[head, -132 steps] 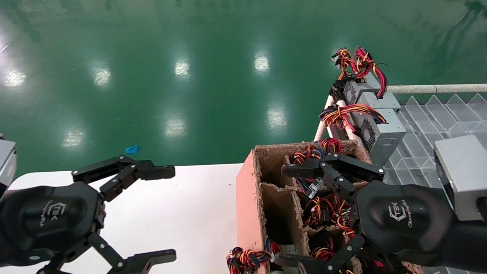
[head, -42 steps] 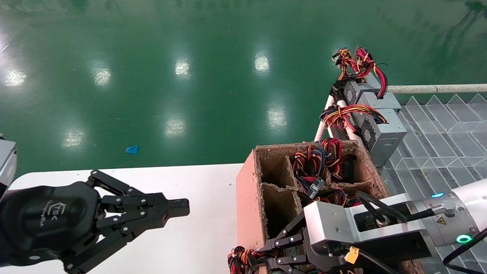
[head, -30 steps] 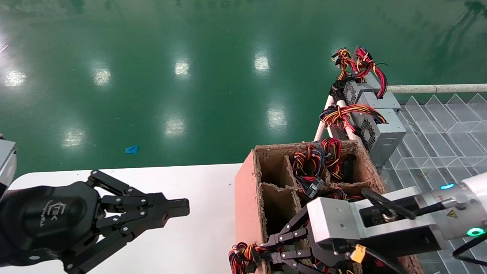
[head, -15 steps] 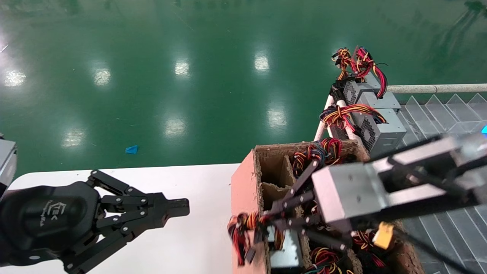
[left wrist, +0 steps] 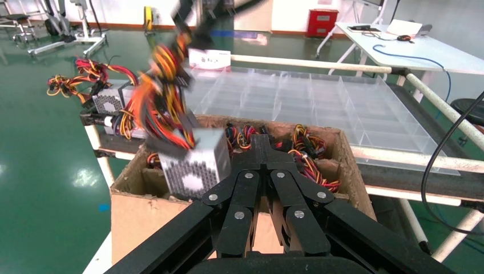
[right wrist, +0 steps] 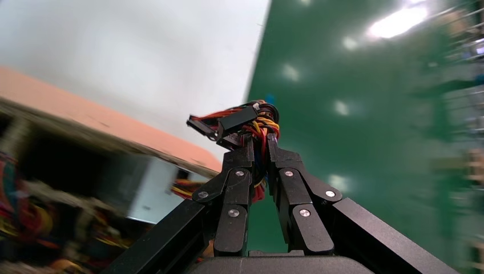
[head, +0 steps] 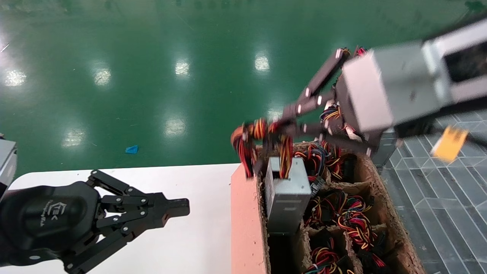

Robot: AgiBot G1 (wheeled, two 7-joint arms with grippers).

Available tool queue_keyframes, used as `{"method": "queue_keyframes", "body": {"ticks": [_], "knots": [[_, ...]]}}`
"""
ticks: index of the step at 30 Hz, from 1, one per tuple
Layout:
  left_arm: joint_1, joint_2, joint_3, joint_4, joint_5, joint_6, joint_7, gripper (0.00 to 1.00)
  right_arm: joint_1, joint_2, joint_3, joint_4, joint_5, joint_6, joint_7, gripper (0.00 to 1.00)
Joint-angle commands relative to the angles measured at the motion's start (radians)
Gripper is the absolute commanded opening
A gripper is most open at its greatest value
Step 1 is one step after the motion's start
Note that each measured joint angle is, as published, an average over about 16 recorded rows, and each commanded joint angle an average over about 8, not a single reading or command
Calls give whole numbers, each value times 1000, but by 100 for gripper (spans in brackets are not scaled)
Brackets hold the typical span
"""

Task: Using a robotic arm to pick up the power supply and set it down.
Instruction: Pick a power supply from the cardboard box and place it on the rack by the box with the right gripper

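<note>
The left gripper (head: 179, 208) is hovering over the white table (head: 190, 243), its fingers pressed together on nothing; just to its right the cardboard box (head: 245, 220) is standing with divided cells full of wire bundles; at the box's left cells the power supply (head: 286, 194) is hanging by its wire bundle (head: 253, 142), its lower end still below the box's rim; the right gripper (head: 272, 131), reaching in from the upper right, is pinching that bundle, as the right wrist view shows with cables wedged between its fingers (right wrist: 242, 162).
</note>
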Motion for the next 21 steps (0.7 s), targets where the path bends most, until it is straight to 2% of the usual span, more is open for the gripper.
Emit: {"method": "queue_keyframes", "body": {"ticks": [1, 12, 21], "knots": [[0, 0, 0, 0, 0, 0, 0, 0, 39, -4, -2, -5, -6, 5, -18, 0], [0, 0, 0, 0, 0, 0, 0, 0, 178, 3, -7, -58, -46, -1, -62, 0], [0, 0, 0, 0, 0, 0, 0, 0, 255, 67, -31, -52, -77, -5, -47, 0]]}}
